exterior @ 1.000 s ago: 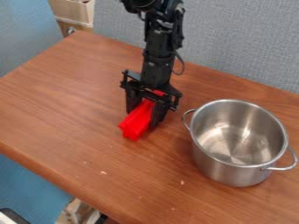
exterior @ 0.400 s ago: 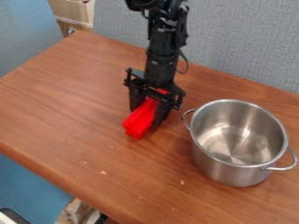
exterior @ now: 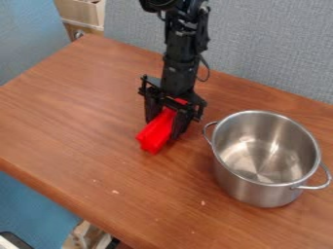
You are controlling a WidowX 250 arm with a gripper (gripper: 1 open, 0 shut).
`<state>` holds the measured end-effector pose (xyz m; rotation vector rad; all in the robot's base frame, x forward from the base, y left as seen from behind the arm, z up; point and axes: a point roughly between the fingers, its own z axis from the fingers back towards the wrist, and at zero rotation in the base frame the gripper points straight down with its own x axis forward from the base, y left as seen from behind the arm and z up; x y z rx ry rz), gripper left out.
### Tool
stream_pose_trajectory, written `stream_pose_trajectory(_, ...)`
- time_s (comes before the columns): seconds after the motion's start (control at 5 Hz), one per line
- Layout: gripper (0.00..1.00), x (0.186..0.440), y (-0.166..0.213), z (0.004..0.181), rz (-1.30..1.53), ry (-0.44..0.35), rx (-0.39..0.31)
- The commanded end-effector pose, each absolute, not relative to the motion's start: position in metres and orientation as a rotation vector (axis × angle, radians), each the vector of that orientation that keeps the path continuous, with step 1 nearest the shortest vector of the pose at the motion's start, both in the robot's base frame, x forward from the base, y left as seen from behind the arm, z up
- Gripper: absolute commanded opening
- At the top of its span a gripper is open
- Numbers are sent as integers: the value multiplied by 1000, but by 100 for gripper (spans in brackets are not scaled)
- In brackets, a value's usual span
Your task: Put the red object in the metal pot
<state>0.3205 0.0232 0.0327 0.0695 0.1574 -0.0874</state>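
Note:
The red object [exterior: 158,133], a bright red elongated block, rests tilted on the wooden table [exterior: 78,117] with its upper end between the black fingers of my gripper [exterior: 170,114]. My gripper points straight down and is shut on the block's upper end. The metal pot [exterior: 267,156] stands upright to the right of the block, shiny, empty inside, with one small handle visible at each side. A small gap separates the pot's rim from the gripper.
The table's front edge runs diagonally along the lower left. A grey wall stands behind the table, and a beige box [exterior: 82,14] sits at the upper left beyond the table's far edge.
The red block and the gripper shifted slightly to the right between the oldest frame and the later ones. Since then nothing has visibly moved.

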Motion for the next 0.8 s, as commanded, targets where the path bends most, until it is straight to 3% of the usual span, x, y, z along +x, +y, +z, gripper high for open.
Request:
stream_pose_trajectory(0.0,0,328,31,51,-71,89,74)
stream_pose_trajectory(0.6,0,325,29,55,-73,86,74)
